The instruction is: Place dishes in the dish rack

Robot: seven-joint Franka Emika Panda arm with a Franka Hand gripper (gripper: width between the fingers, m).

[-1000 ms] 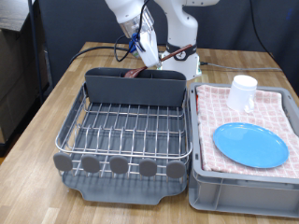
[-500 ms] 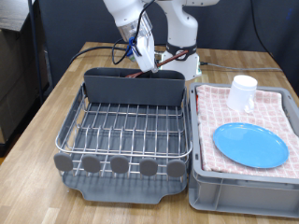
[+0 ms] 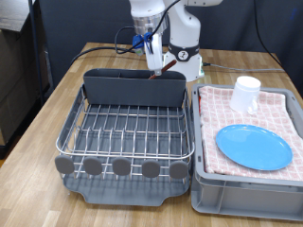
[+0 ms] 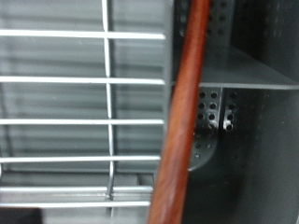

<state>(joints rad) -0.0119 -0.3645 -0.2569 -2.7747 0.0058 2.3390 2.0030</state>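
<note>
The hand (image 3: 151, 59) hangs over the caddy (image 3: 133, 90) at the back of the rack (image 3: 128, 132). It has let go of the spoon (image 4: 185, 112), which points down into the caddy. To do this well, keep the spoon straight and clear of the caddy wall. A second ago the spoon was tilted; now it still leans. The plate (image 3: 253, 147) and cup (image 3: 246, 93) wait in the crate (image 3: 222, 194).
</note>
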